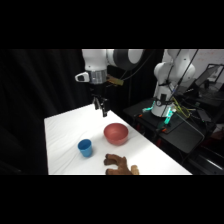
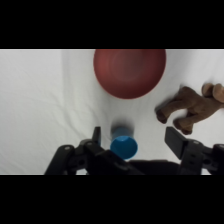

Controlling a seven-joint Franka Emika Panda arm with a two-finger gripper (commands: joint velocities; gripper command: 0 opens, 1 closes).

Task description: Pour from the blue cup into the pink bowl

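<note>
Side view: cup stands on the table at lower centre-left. Bowl sits just right of it, slightly higher in frame. Toy animal lies below both, at the table's bottom edge.

A brown lumpy toy lies on the white table.

You will find no text, label, brand, number or sign that can be read in either view; nothing written shows on any object or surface.
</note>
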